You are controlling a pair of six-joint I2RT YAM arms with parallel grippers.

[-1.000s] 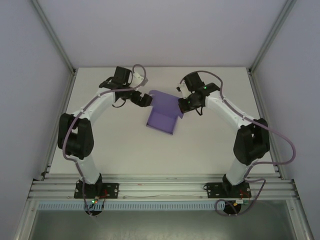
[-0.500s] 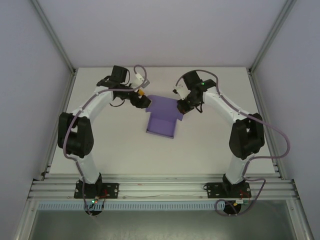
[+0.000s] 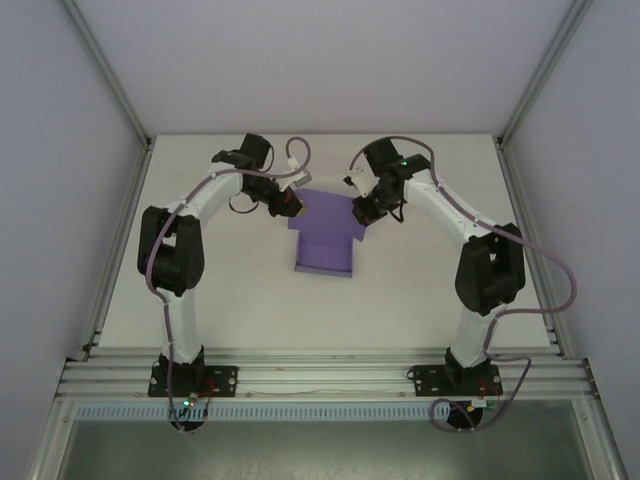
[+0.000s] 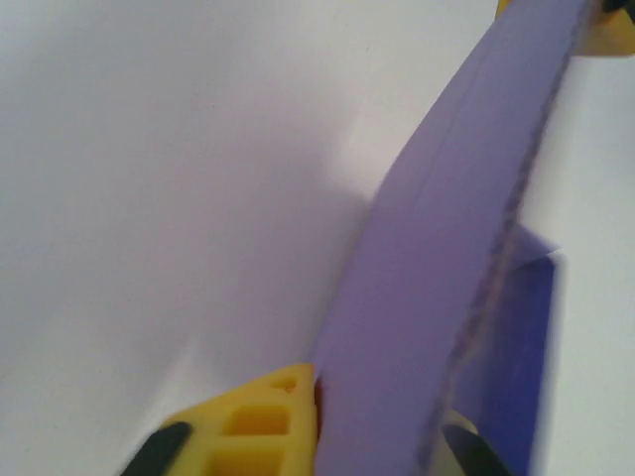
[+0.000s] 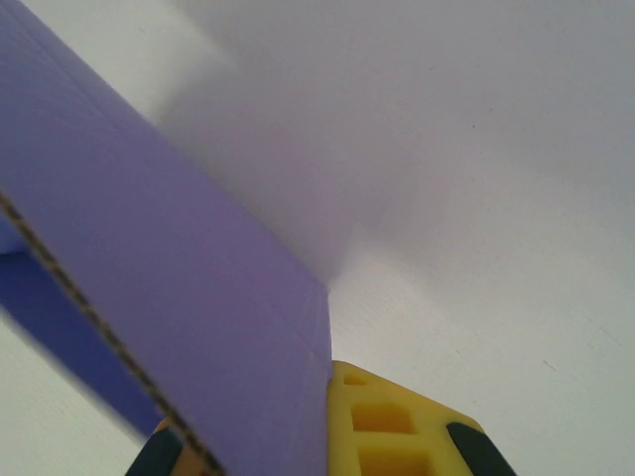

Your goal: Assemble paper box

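Assembly looks partly done at best. The paper box [image 3: 323,245] lies on the desk [image 3: 230,290], and it serves here as the landmark. The left fingers [image 3: 293,205] sit at its far left corner and the right fingers [image 3: 361,212] at its far right corner. Both pairs are clamped on the card. In the left wrist view a purple panel [image 4: 437,288] runs up from between the yellow fingers [image 4: 263,421]. In the right wrist view a like panel [image 5: 149,288] stands pinched beside a yellow finger [image 5: 397,426], its raw corrugated edge showing.

The far part of the box seems raised off the desk, while the near part looks like a shallow folded tray. From above the folds are hard to read, so that is a guess. No closed rectangular box is formed yet. Raising the walls, tucking the flaps and closing the lid appear to be left.
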